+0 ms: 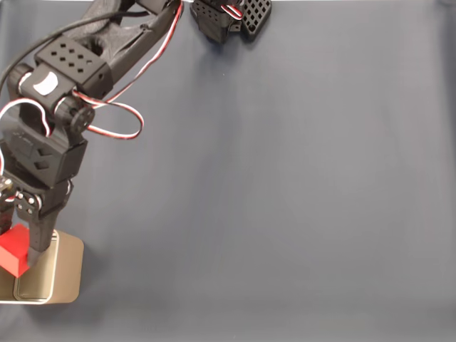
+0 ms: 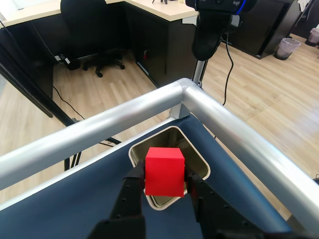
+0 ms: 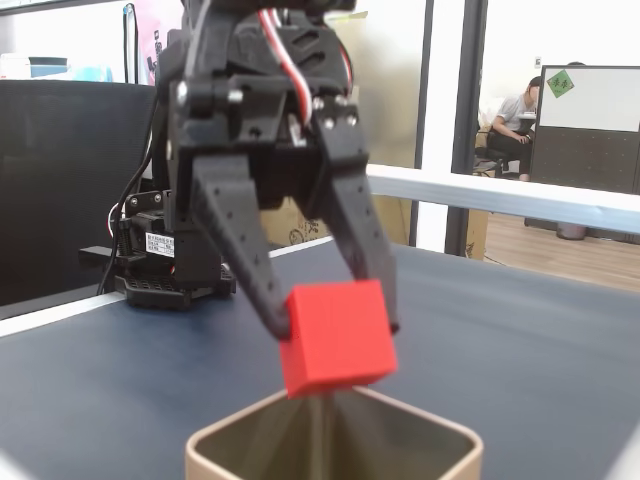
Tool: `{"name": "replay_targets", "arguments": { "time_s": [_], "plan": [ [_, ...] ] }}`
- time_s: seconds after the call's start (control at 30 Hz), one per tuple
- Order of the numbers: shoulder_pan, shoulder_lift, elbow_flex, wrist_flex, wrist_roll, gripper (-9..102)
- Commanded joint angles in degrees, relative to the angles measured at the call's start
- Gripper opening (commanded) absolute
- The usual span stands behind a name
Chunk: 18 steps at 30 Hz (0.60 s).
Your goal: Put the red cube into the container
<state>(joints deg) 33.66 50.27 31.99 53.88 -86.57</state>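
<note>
Dark blue cloth is covering the table (image 1: 285, 185), and it is the biggest thing here; a silver metal rail (image 2: 99, 130) is running round the table's edge in the wrist view, with a wooden office floor, a black chair (image 2: 92, 25) and a waste bin (image 2: 288, 48) lying beyond it. The black arm (image 1: 64, 107) is reaching down the left side of a fixed view, red and white wires (image 1: 117, 117) looping off it; a second black block of motor parts (image 1: 231, 18) is sitting at the top edge, well apart from the work. The container (image 3: 460, 445), a beige-gold tin with a pale rim, is standing at the table's corner, open and upright. The gripper (image 3: 335, 325) is clamped on the red cube (image 3: 335, 350), its two black fingers pressing opposite side faces; the cube is hanging in the air over the tin's mouth, clear of the rim, a little tilted in the low fixed view.

The cube is looking light, stiff and matte, so it is probably not slipping in the fingers; its flat parallel faces are the natural places to hold, and that is how it is being held. Nothing is standing between cube and tin; the rail is running just beside the tin, and the tin itself seems light enough to shift if the fingers were to knock its rim.
</note>
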Motion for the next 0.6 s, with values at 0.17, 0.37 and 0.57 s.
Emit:
{"name": "replay_targets", "arguments": {
  "time_s": [0.17, 0.37, 0.57],
  "plan": [
    [1.49, -2.46, -6.86, -2.81, 0.79, 0],
    [1.76, -3.96, -8.17, -2.99, 1.41, 0],
    [1.41, -4.48, -8.79, -3.08, 2.2, 0]
  ]
}}
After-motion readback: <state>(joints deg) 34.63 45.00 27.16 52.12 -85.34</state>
